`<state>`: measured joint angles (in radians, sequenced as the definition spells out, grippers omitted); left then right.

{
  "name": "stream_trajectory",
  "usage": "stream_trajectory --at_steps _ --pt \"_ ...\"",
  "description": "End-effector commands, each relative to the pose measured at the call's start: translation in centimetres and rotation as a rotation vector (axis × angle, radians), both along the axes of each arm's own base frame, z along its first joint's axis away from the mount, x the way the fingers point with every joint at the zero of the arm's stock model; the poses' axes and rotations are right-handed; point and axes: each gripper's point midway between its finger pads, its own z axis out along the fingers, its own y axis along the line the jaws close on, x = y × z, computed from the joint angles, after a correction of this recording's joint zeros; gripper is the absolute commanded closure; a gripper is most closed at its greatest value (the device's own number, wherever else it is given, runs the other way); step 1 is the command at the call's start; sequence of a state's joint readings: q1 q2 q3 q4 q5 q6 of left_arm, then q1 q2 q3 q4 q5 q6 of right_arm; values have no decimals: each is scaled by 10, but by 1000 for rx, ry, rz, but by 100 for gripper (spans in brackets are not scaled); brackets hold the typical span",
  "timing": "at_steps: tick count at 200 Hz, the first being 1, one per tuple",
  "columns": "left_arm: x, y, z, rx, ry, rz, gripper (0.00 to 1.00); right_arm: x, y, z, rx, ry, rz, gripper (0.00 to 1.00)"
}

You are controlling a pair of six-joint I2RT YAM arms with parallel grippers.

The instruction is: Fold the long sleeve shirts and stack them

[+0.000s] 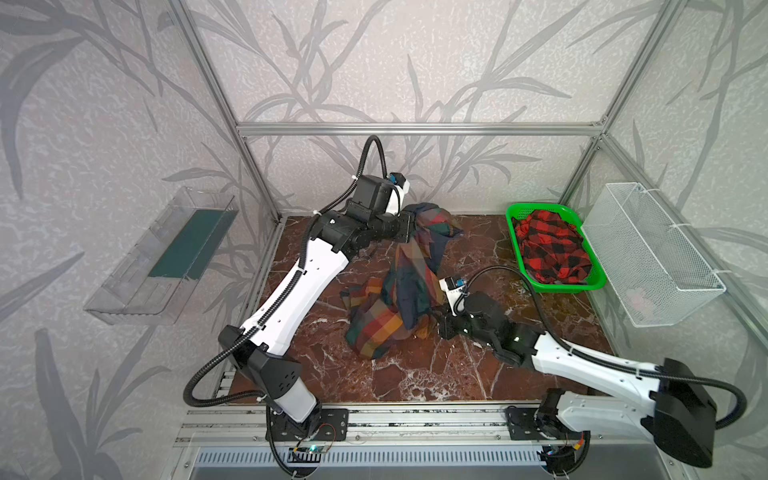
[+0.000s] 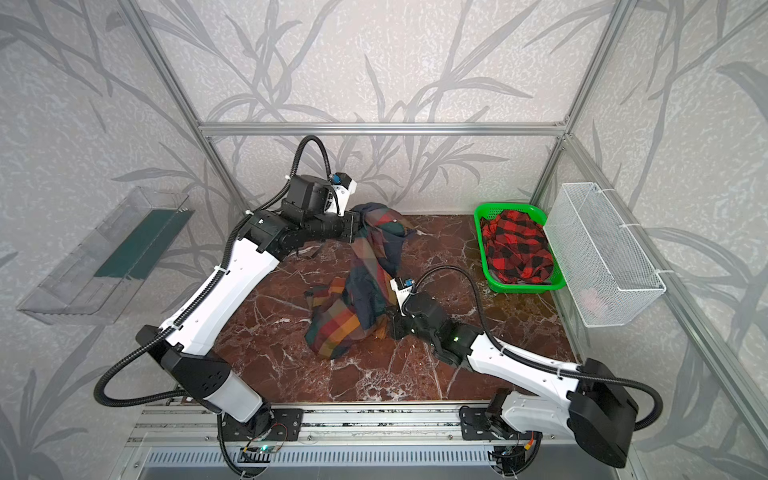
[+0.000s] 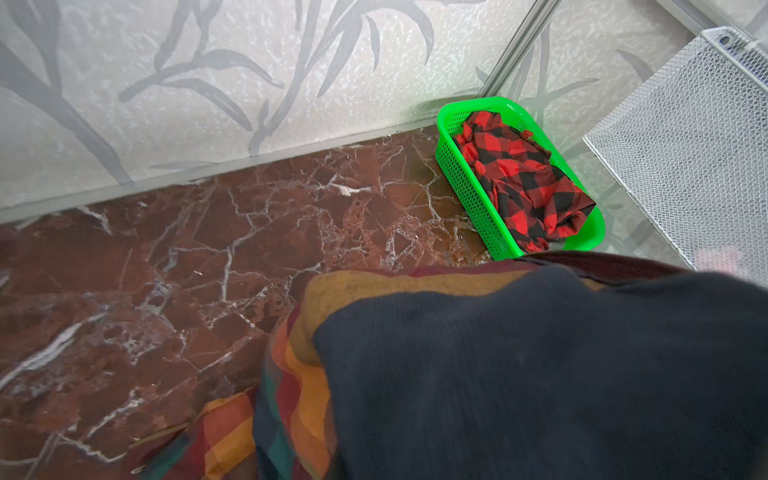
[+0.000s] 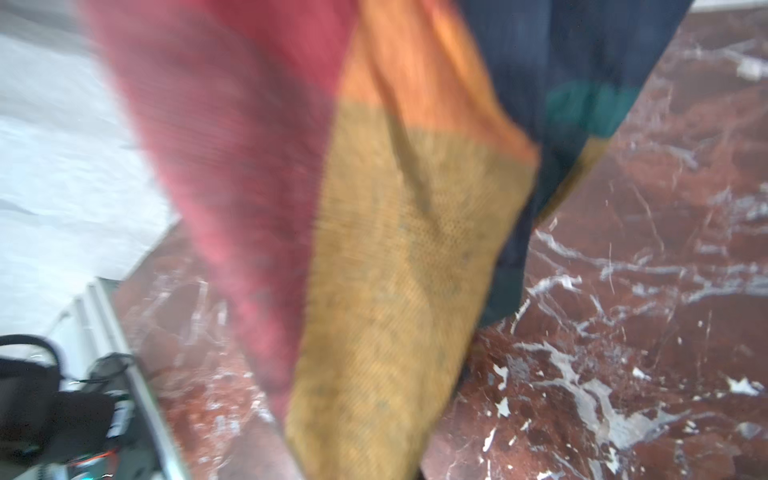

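Observation:
One long sleeve shirt, plaid in navy, orange, green and red blocks [image 1: 399, 291] [image 2: 365, 286], hangs in a bunch from my left gripper [image 1: 410, 226] [image 2: 355, 226]. That gripper is shut on its top end, raised near the back wall. The shirt's lower folds rest on the table. My right gripper [image 1: 436, 321] [image 2: 390, 323] is low at the shirt's right side, shut on a fold. Cloth covers part of both wrist views [image 3: 519, 374] [image 4: 395, 249] and hides the jaws. The red-and-black check shirt [image 1: 552, 249] [image 2: 517, 247] [image 3: 523, 183] lies crumpled in the green basket [image 1: 569, 287] [image 2: 528, 287] [image 3: 465, 187].
The brown marble table top [image 1: 415, 374] is walled by an aluminium frame. A white mesh basket [image 1: 648, 249] hangs on the right wall beside the green basket. A clear tray [image 1: 166, 257] is fixed to the left wall.

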<state>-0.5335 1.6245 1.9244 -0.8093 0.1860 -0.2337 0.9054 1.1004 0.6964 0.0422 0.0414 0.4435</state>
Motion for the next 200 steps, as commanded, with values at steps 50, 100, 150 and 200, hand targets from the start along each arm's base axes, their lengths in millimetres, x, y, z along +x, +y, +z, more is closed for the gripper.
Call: stream_trajectory --at_steps 50,100,150,200 --pt "35 -14 27 53 -124 -88 100 -60 -56 176 172 -106 68 100" --pt "61 -42 -15 60 -30 -141 100 -65 -52 148 136 60 67 100" --pt "71 -50 -35 60 22 -147 74 -59 -16 95 292 251 74 100" --pt "7 -33 -12 -3 92 -173 21 -36 -6 86 373 271 -24 100"
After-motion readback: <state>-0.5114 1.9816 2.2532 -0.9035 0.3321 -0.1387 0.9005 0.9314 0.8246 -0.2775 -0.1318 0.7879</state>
